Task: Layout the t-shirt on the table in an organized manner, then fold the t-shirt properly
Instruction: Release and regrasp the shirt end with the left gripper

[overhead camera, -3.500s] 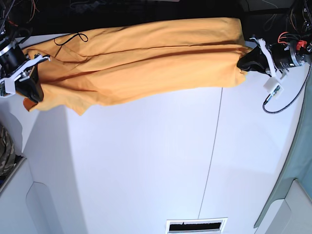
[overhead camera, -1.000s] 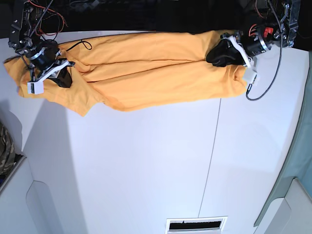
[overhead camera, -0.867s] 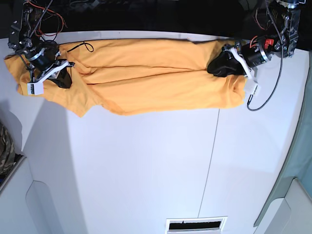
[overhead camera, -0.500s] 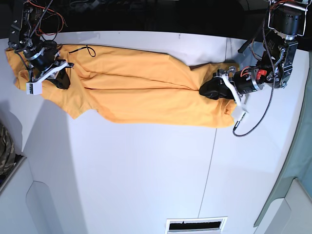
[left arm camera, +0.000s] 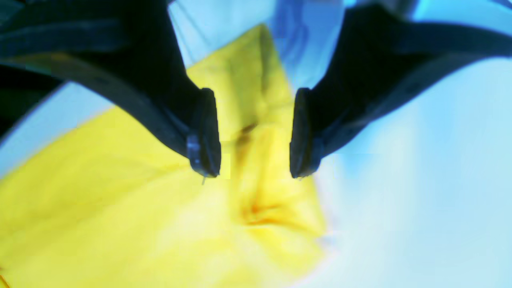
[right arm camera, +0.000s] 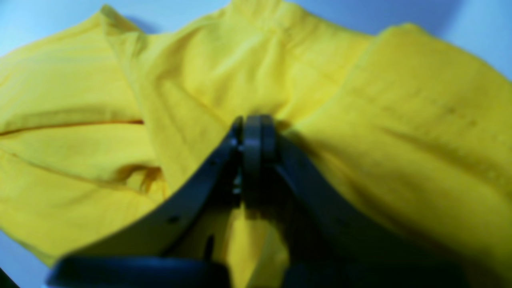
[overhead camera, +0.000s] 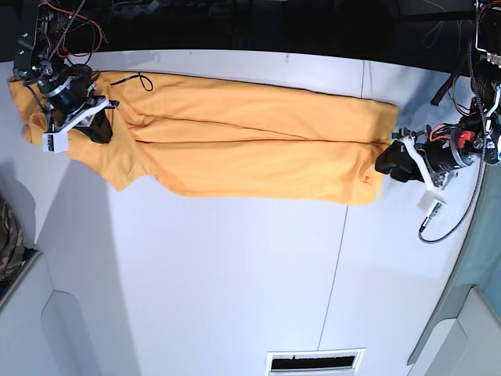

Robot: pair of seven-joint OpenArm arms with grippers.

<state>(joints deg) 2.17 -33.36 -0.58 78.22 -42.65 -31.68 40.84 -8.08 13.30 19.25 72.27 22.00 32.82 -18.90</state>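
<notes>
The orange-yellow t-shirt [overhead camera: 250, 141] lies stretched in a long band across the far part of the white table [overhead camera: 235, 298]. A thin black line [overhead camera: 135, 78] is at the left end. My right gripper [overhead camera: 95, 125] is at that left end, shut on a pinch of the fabric. In the right wrist view the t-shirt [right arm camera: 400, 120] bunches around the closed gripper [right arm camera: 254, 128]. My left gripper [overhead camera: 389, 163] sits at the shirt's right hem. Its jaws stand open in the left wrist view [left arm camera: 254, 173], with the t-shirt [left arm camera: 120, 208] lying slack below them and touching neither pad.
A thin dark seam [overhead camera: 338, 258] runs down the tabletop right of centre. A camouflage cloth [overhead camera: 8, 239] shows at the left edge. A slotted vent [overhead camera: 315, 362] sits at the near edge, and a teal surface [overhead camera: 479, 266] borders the table's right side.
My left gripper drew the shirt's right end out to the right, then opened and let it go. The shirt now lies longer and flatter. The right gripper has moved lower.
</notes>
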